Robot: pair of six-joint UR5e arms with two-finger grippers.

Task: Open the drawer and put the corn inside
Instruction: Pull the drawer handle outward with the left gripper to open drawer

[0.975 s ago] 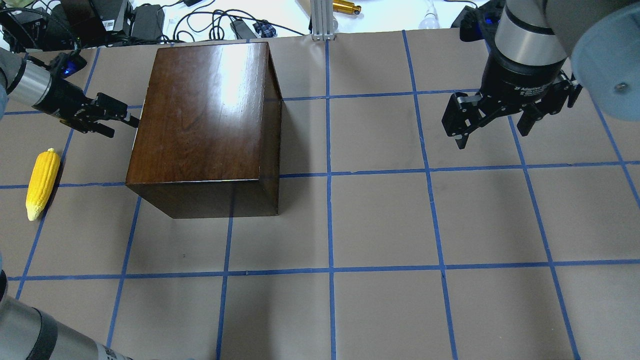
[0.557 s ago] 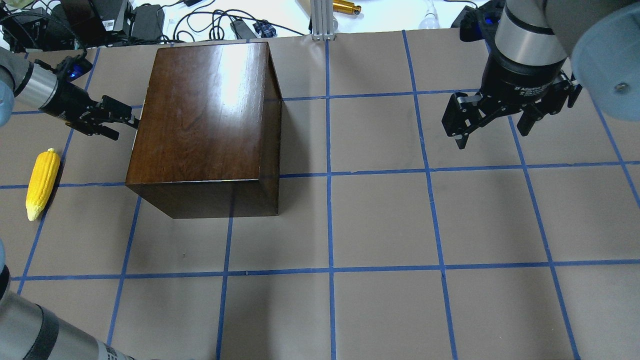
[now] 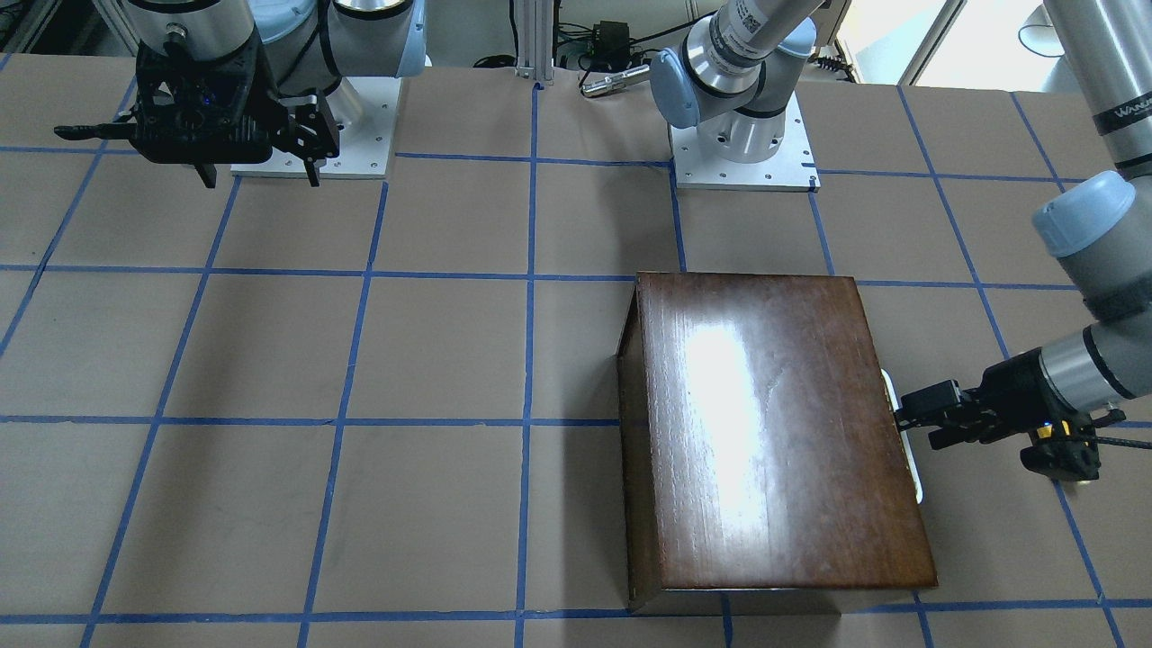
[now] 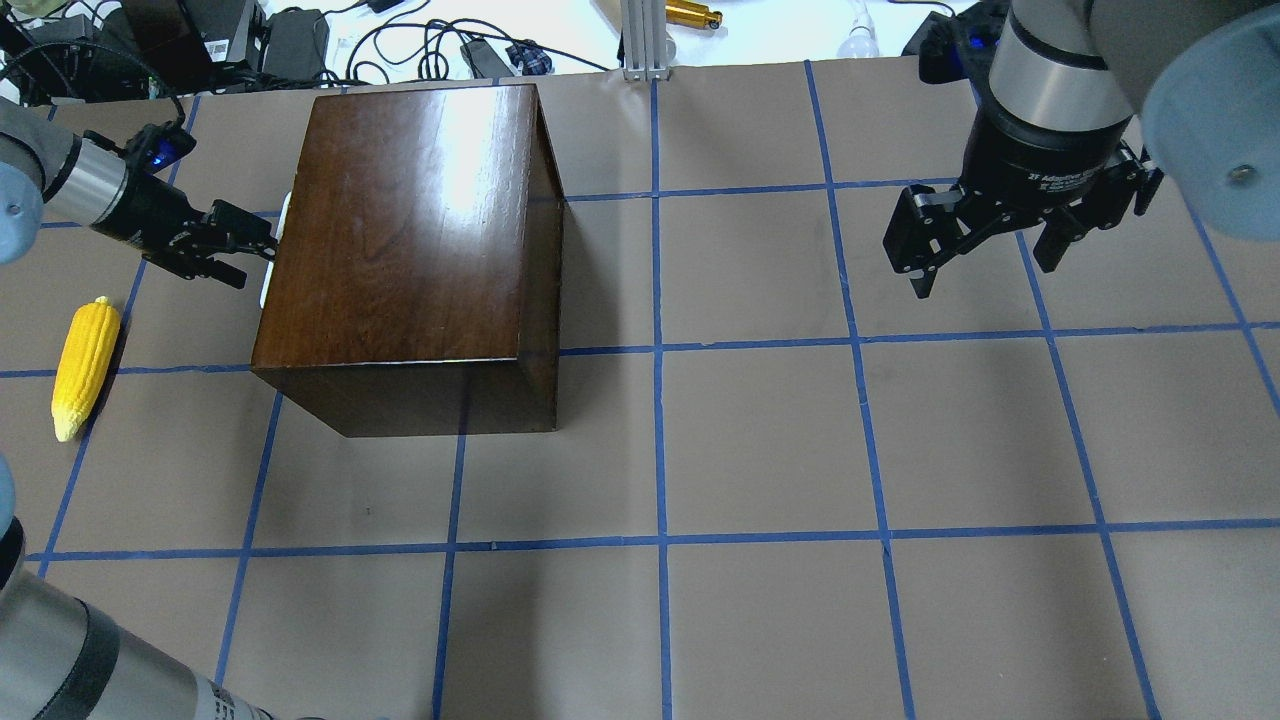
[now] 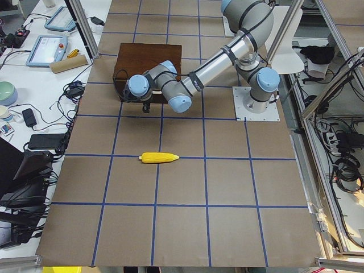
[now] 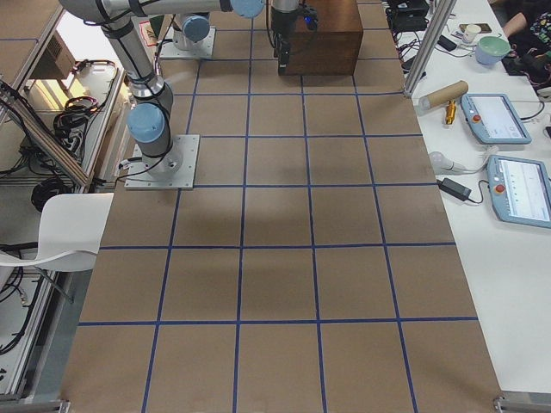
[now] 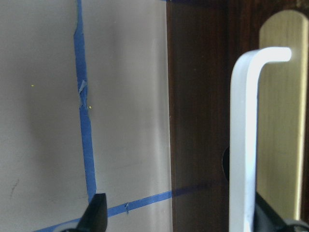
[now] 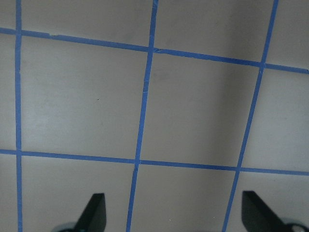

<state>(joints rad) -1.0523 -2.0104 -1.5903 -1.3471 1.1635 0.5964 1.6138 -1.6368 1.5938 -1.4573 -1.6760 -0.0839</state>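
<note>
The glossy dark-brown box [image 4: 410,230] stands at the table's left rear. Its drawer [image 7: 203,96] is in the box's left face, shown close up in the left wrist view, and has just begun to open. My left gripper [image 4: 252,258] is open at that face. In the left wrist view the white pull [image 7: 244,145] stands between the spread fingertips [image 7: 96,215], close to the right one. The yellow corn [image 4: 85,365] lies on the table left of the box, apart from the gripper. My right gripper [image 4: 985,275] is open and empty above the table's right rear.
Cables, adapters and a gold tool [image 4: 692,14] lie beyond the table's far edge. Tablets and a cardboard tube [image 6: 443,93] sit on the side bench. The brown paper table [image 4: 760,450] carries a grid of blue tape.
My left gripper has moved down a little at the box's left face, and more of the white pull now shows beside the box. The corn, the box and the right arm have not moved.
</note>
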